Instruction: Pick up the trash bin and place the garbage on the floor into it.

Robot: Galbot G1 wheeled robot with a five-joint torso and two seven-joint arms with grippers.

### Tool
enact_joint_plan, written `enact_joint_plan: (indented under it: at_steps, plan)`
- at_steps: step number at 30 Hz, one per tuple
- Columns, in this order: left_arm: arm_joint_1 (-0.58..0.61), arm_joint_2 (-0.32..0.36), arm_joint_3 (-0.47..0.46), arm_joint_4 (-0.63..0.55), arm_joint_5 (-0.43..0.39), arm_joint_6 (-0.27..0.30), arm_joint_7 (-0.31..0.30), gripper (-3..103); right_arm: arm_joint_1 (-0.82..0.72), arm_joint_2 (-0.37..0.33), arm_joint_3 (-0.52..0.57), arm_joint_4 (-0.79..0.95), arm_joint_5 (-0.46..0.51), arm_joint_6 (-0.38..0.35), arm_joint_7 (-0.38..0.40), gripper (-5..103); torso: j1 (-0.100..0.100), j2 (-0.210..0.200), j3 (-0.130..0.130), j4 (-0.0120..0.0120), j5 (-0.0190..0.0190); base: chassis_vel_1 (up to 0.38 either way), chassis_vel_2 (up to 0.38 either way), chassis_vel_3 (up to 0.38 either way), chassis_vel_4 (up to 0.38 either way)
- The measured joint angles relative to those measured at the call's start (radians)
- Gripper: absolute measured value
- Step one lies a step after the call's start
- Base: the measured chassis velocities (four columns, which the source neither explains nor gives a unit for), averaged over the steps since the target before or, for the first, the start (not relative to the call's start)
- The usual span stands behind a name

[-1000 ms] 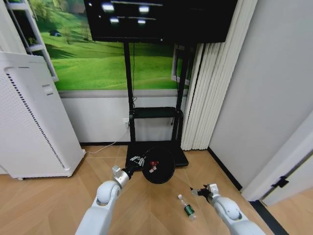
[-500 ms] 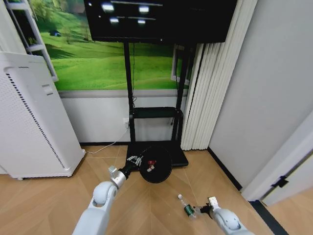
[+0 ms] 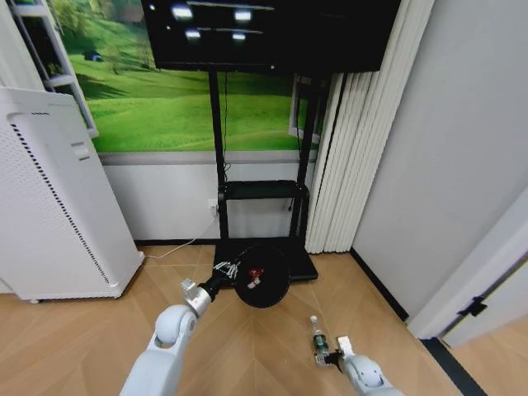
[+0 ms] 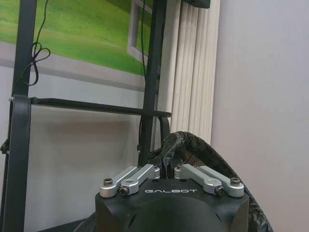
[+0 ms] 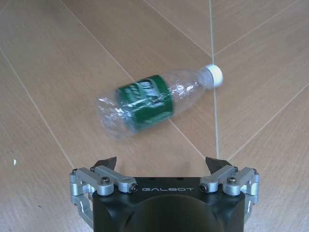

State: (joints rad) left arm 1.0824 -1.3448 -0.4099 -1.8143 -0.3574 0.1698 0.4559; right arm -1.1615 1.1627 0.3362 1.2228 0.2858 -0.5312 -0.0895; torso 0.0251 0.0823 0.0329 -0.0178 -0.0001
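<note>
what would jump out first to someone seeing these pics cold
The left end effector holds the black mesh trash bin up by its rim, red-and-white scraps visible inside. Nearer the robot, the right end effector hangs open over a clear bottle with a green label lying on the wooden floor.

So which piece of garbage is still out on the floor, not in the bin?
The clear bottle with the green label, lying on its side below the open right gripper. The red-and-white pieces already sit inside the trash bin.

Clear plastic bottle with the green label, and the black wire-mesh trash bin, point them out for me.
Clear plastic bottle with green label (image 5: 147,101), right wrist view, on the label.
Black wire-mesh trash bin (image 3: 272,289), head view, on its inner wall.
</note>
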Motion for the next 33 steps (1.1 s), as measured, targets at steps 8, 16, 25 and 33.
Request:
enact_joint_plan:
  at_steps: [8,16,25,33]
  plan:
    - [-0.004,-0.005,0.01,0.002,0.0,0.001,0.001,7,0.002,0.004,0.017,0.036,0.012,-0.002,0.022,100,0.0,0.0,0.0,0.0,0.0001,0.0,0.0,0.0,0.0]
    - [-0.01,-0.008,0.019,0.002,0.003,0.005,0.001,7,0.04,-0.013,0.017,0.066,-0.045,0.077,-0.047,100,0.0,0.0,0.0,0.0,0.0001,0.0,0.0,0.0,0.0]
    - [-0.006,-0.019,0.028,-0.006,0.017,0.009,-0.003,7,0.163,0.042,-0.053,-0.076,-0.091,0.146,-0.127,100,0.0,0.0,0.0,0.0002,0.0004,0.0,0.0,0.0,0.0]
    - [0.013,-0.022,0.022,-0.021,0.027,0.011,-0.007,7,0.253,0.089,-0.077,-0.224,-0.128,0.192,-0.131,100,0.0,0.0,0.0,0.0001,0.0,0.0,0.0,0.0,0.0]
